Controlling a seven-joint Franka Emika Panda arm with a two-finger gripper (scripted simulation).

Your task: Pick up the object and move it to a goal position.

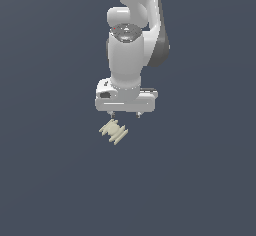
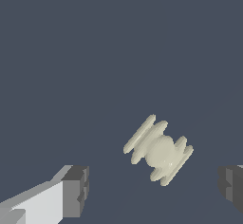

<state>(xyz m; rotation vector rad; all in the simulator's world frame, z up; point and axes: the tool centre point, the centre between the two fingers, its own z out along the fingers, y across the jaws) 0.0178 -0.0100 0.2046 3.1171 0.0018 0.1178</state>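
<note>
Exterior view shows a white robot arm [image 1: 131, 45] reaching down over a plain dark grey floor [image 1: 200, 180]. Its gripper [image 1: 125, 114] hangs released, fingers spread wide, holding nothing. Just below the gripper, untouched, lies the cream ribbed object [image 1: 114, 131], tilted.

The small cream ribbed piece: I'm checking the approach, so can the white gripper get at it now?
Probably yes: the cream ribbed piece lies uncovered between the gripper's wide-open fingers, nothing around it.
</note>
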